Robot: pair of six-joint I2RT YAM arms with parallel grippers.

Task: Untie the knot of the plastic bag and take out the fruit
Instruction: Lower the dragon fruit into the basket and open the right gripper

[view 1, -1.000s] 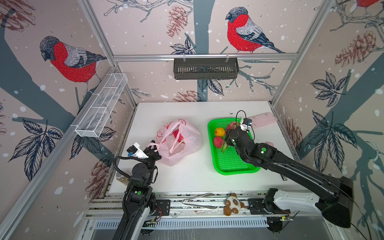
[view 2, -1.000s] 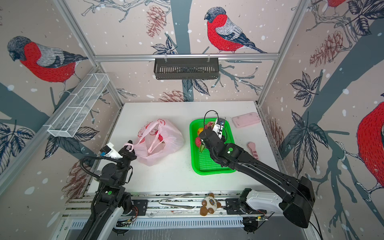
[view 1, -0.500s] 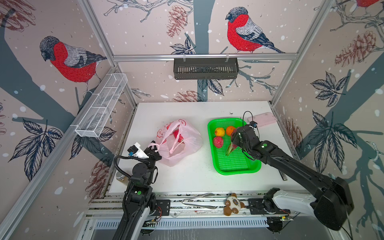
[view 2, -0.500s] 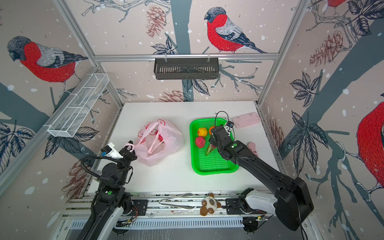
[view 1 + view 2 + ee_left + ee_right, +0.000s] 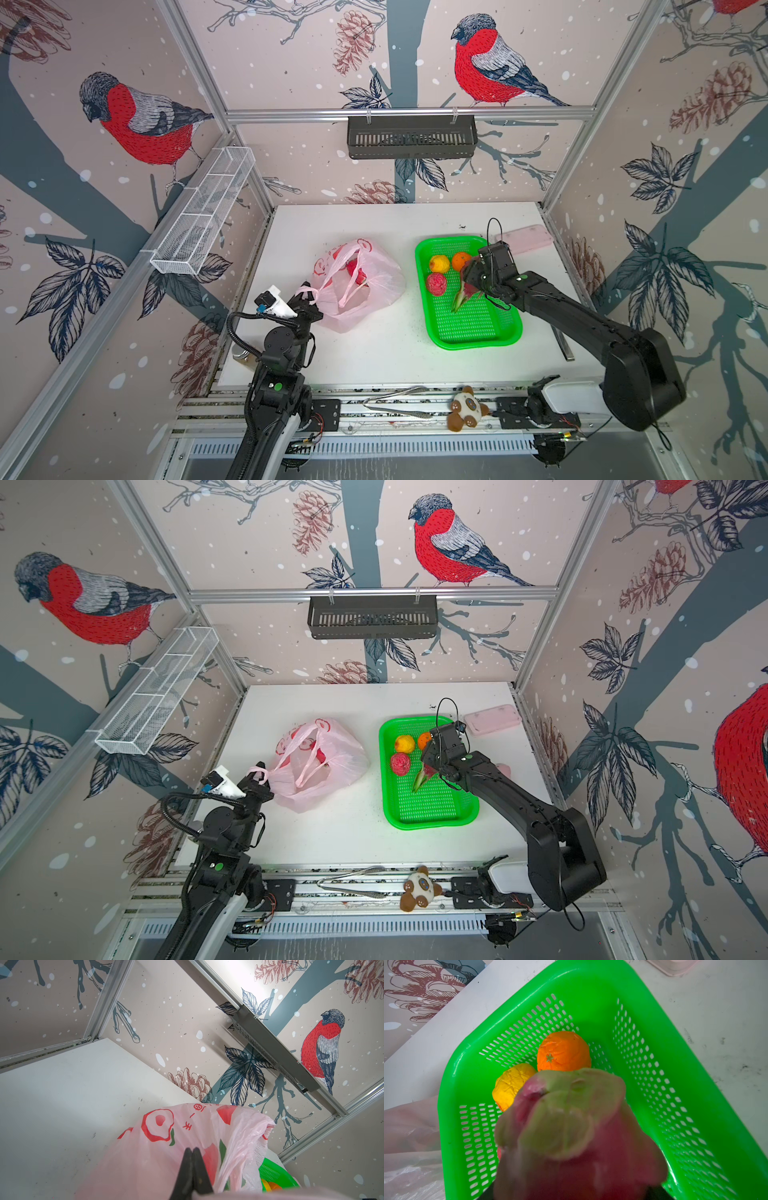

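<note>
- plastic bag (image 5: 365,291): lies on the white table (image 5: 374,357), left of centre. Its mouth is open and its handles lie as loose loops. A magenta fruit (image 5: 356,270) shows through the film.
- left end effector (image 5: 308,300): at the bag's 8 o'clock edge, jaws fully closed, pinching a handle strip. In the left wrist view the black fingers (image 5: 188,1167) meet against pink film.
- dragon fruit (image 5: 460,297): clamped in the right end effector (image 5: 471,283), jaws partly spread around it. It is over the green tray (image 5: 473,336), at 3 o'clock of the bag, green tip down. Tip contact with the mesh: cannot tell.
- Tray, 12 o'clock end: yellow citrus (image 5: 439,263) and orange citrus (image 5: 459,261) sit just beside each other. Red bumpy ball (image 5: 436,284) is at 6 o'clock of the yellow one.
- pink case (image 5: 524,240): on the table at 1 o'clock of the tray, close to its corner.
</note>
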